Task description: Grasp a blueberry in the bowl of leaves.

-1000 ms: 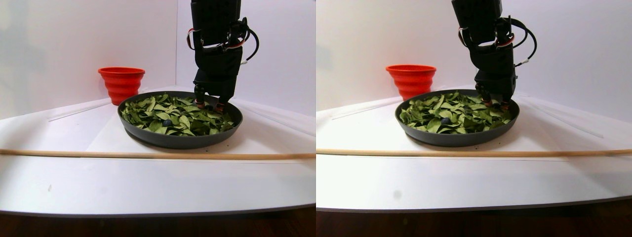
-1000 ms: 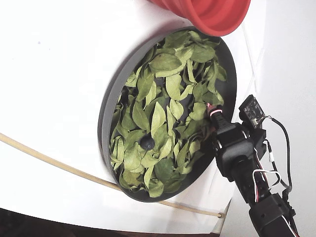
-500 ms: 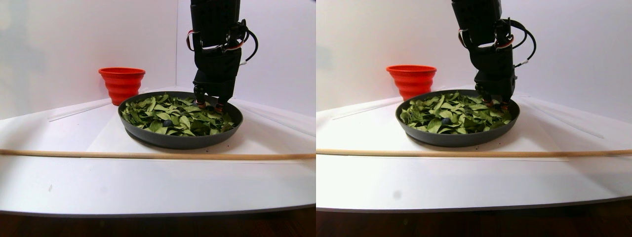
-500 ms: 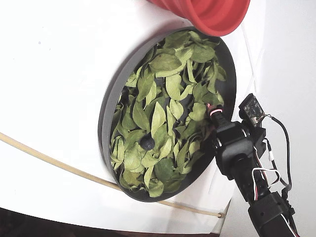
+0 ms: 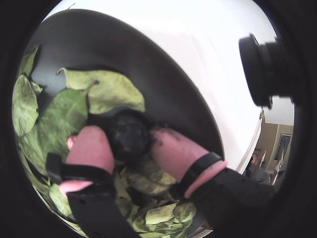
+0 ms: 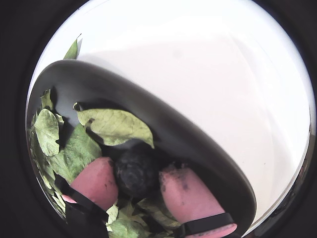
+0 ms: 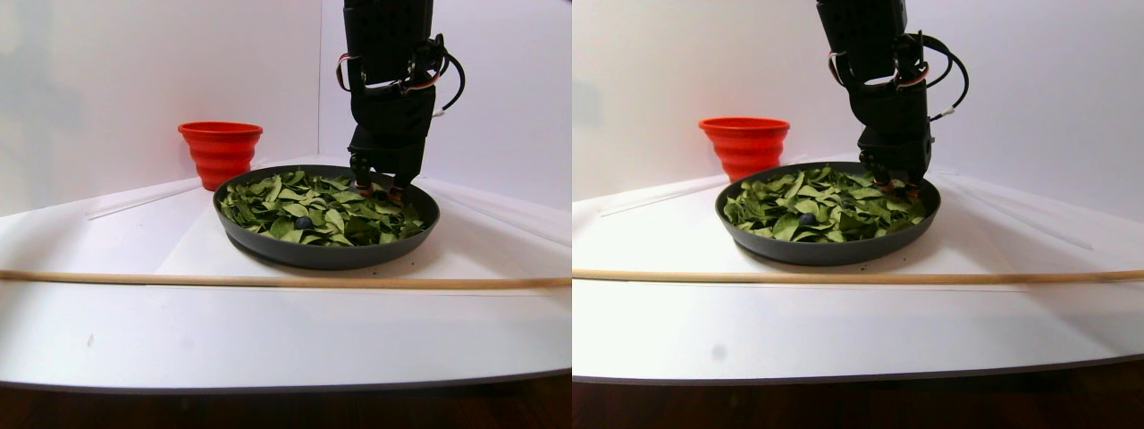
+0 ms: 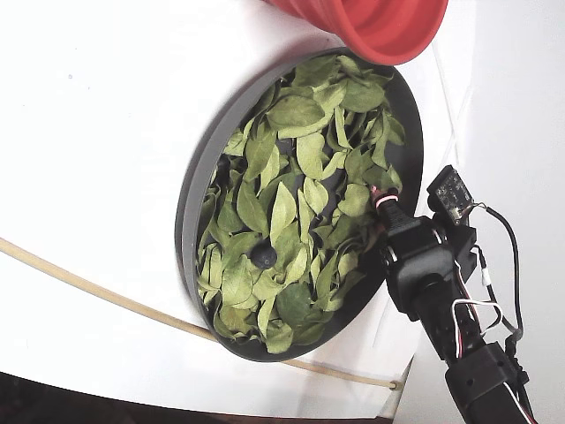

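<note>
Two pink padded fingertips [image 5: 91, 148] of the black gripper [image 5: 130, 144] sit clamped on a small dark round blueberry [image 5: 129, 136], low among green leaves near the rim of the wide dark-grey dish [image 6: 163, 124], apparently to secure it for lifting.

A red-orange ribbed cup [image 7: 220, 152] stands upright on the white tabletop [image 7: 268, 331], back near the corner where two pale walls [image 7: 134, 71] meet. In the fixed view it shows as a red rim at the top edge [image 8: 380, 26]. A long thin wooden stick [image 7: 268, 280] lies across the tabletop, running from the left edge to the right of each half of the stereo pair; in the fixed view it curves along the lower left [image 8: 106, 296]. The tabletop's front edge is rounded, with dark floor [image 7: 268, 411] beneath it. In a wrist view, a dark round lens-like piece [image 5: 262, 69] juts in at the upper right.
</note>
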Motion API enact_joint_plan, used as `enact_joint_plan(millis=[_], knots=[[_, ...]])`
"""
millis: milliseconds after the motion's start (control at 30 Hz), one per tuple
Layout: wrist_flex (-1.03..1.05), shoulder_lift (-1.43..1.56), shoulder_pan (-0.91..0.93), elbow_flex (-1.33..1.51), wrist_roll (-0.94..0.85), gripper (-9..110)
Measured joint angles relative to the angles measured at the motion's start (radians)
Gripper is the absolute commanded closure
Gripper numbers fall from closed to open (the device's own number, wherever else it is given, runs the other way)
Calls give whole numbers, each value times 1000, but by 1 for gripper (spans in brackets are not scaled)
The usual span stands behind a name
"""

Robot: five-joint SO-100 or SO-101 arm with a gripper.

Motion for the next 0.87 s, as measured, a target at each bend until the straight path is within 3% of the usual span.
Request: enact_joint_plan(millis=[867], knots=[[6,97,-43,58,-28,86]])
